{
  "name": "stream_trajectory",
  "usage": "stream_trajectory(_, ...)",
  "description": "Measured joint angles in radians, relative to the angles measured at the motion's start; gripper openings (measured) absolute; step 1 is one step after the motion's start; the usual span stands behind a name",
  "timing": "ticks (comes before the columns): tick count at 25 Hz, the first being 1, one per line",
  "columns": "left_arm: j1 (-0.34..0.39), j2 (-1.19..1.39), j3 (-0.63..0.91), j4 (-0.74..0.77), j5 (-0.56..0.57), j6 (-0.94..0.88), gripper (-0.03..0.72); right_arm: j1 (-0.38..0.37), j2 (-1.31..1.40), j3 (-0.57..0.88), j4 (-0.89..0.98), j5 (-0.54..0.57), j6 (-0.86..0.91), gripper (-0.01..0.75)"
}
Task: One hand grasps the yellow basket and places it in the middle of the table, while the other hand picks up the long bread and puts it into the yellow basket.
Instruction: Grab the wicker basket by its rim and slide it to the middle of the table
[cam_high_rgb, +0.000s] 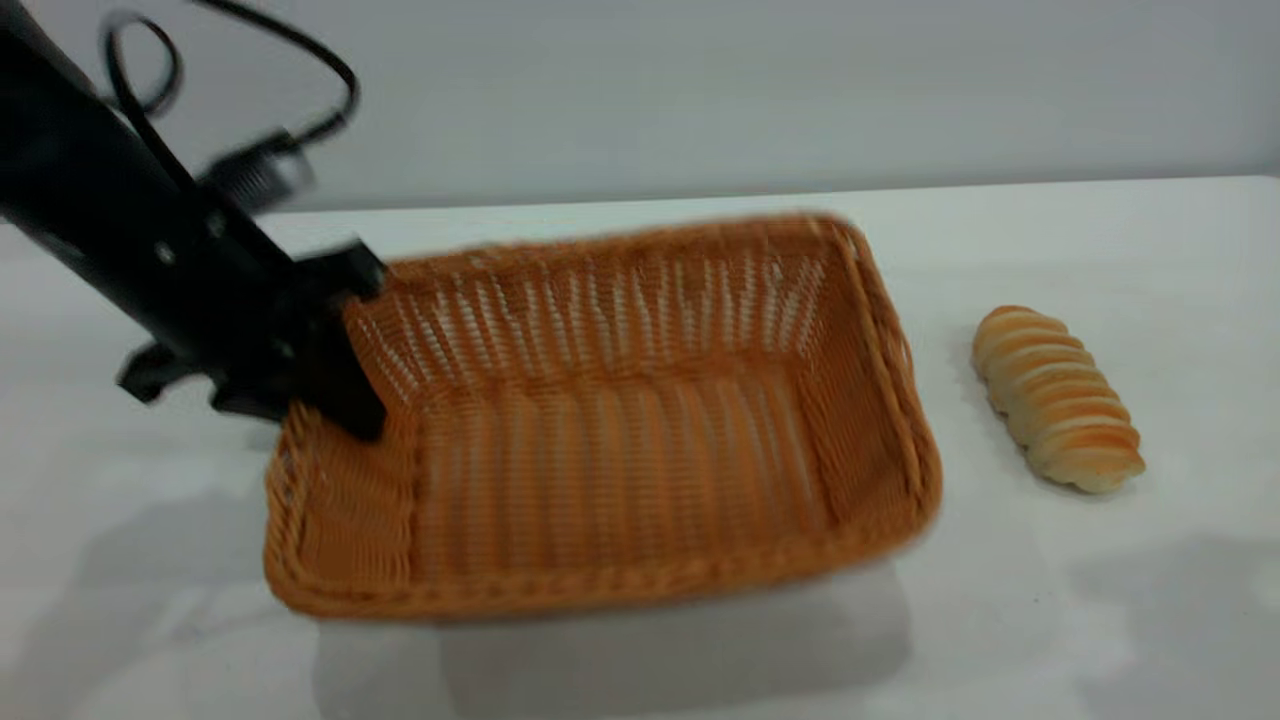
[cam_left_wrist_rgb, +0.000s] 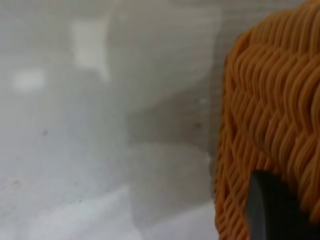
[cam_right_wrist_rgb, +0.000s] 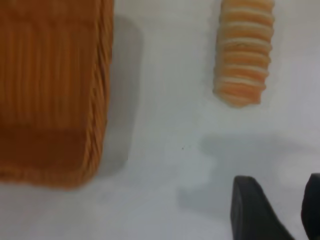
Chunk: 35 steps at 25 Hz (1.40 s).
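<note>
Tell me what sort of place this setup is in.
Probably a lab or test bench, not a kitchen: a bare white table against a plain grey wall, holding only the yellow basket and the long bread. The left claw grips the basket's rim; the right claw hangs above the table near the bread.

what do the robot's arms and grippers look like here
The left arm is a thick matte black link with small pale screw heads, a black cable looping above it and a silver-grey module on its side. Its left gripper is blocky and black. The right gripper shows two dark, pointed fingers.
</note>
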Motion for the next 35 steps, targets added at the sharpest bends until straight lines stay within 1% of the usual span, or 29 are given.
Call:
stream_trajectory(3, -0.026, 0.021, -0.001, -0.001, -0.029, 0.028, 0.105, 0.000, 0.048, 0.000, 0.007, -0.034, 0.000, 0.290)
stream_trajectory(9, -0.028, 0.022, -0.002, -0.009, -0.056, 0.031, 0.105, 0.000, 0.066, 0.000, 0.010, -0.086, -0.041, 0.290)
stream_trajectory(11, -0.028, 0.022, -0.002, -0.009, -0.058, 0.031, 0.124, 0.000, 0.066, 0.000, 0.010, -0.100, -0.071, 0.296)
stream_trajectory(12, -0.028, 0.022, -0.002, -0.013, -0.061, 0.031, 0.152, 0.000, 0.066, 0.000, 0.010, -0.108, -0.083, 0.305)
stream_trajectory(14, -0.028, 0.022, -0.002, -0.019, -0.071, 0.032, 0.241, 0.000, 0.066, 0.000, 0.010, -0.121, -0.103, 0.327)
stream_trajectory(17, -0.028, 0.022, -0.004, -0.021, -0.079, 0.034, 0.437, 0.000, 0.069, 0.000, 0.010, -0.143, -0.129, 0.380)
stream_trajectory(19, -0.028, 0.022, -0.004, -0.023, -0.077, 0.035, 0.548, 0.000, 0.084, -0.001, 0.011, -0.164, -0.134, 0.421)
stream_trajectory(20, -0.028, 0.022, -0.004, -0.023, -0.075, 0.035, 0.596, 0.000, 0.097, -0.001, 0.011, -0.175, -0.136, 0.445)
stream_trajectory(22, -0.028, 0.019, -0.004, -0.023, -0.067, 0.035, 0.654, 0.000, 0.133, -0.001, 0.011, -0.197, -0.138, 0.494)
stream_trajectory(24, -0.028, 0.003, -0.004, -0.023, -0.063, 0.035, 0.667, 0.000, 0.177, -0.002, 0.011, -0.225, -0.138, 0.535)
stream_trajectory(27, -0.028, -0.047, -0.004, -0.023, -0.062, 0.036, 0.652, 0.000, 0.264, -0.004, 0.014, -0.268, -0.139, 0.584)
stream_trajectory(31, -0.028, -0.125, -0.004, -0.011, -0.061, 0.055, 0.616, 0.000, 0.374, -0.009, 0.026, -0.320, -0.139, 0.593)
stream_trajectory(35, -0.028, -0.198, -0.004, 0.054, -0.055, 0.066, 0.596, 0.000, 0.497, -0.058, 0.030, -0.322, -0.139, 0.593)
